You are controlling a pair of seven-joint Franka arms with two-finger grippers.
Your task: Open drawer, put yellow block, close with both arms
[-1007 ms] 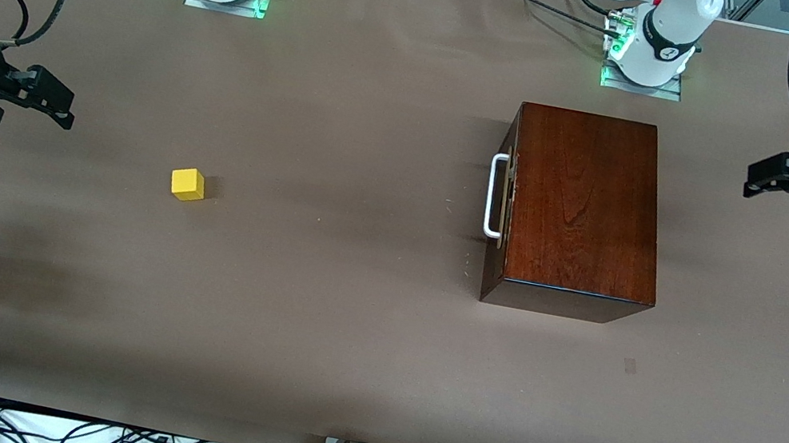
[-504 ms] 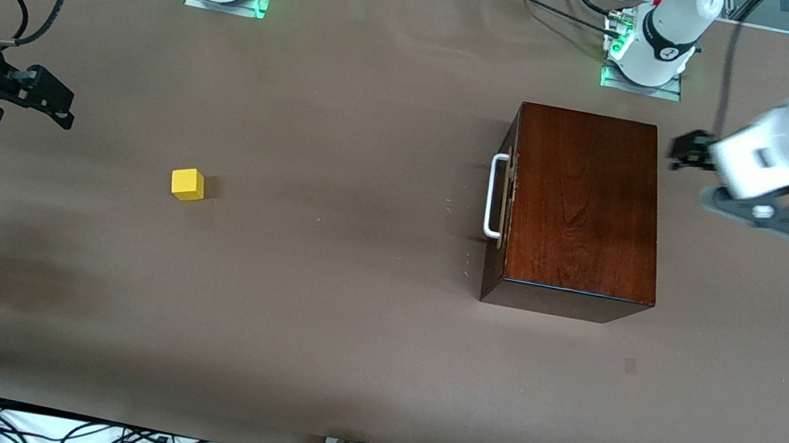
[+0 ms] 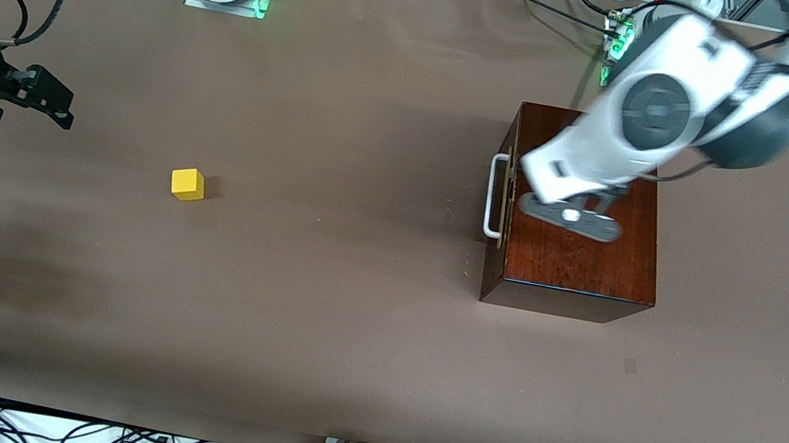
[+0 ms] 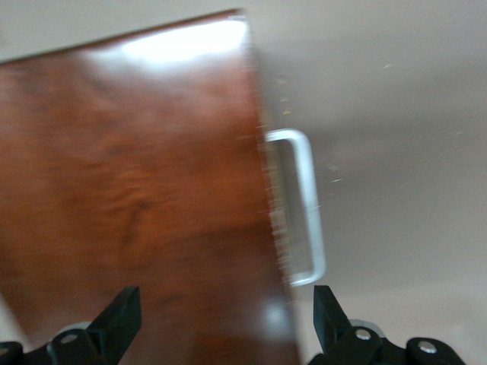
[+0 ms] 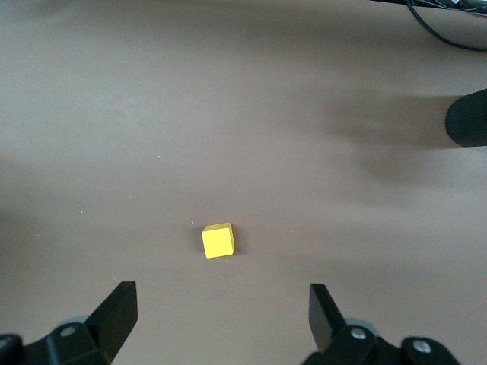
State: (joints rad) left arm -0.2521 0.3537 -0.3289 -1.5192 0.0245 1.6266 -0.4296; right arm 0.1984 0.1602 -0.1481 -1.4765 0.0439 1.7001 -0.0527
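Mahogany fills most of what your left wrist camera sees: the dark glossy box point(image 3: 572, 263) sits toward the left arm's end of the table with its drawer point(image 3: 503, 192) shut, the white handle point(image 3: 494, 194) facing the right arm's end. Your left gripper point(image 4: 221, 319) hovers over the box top near the handle edge, fingers spread wide and holding nothing. The yellow block point(image 3: 188, 183) rests on the bare table point(image 3: 315, 305), well apart from the box, toward the right arm's end. Your right gripper point(image 3: 55, 99) waits above the table near the block, fingers wide apart and empty.
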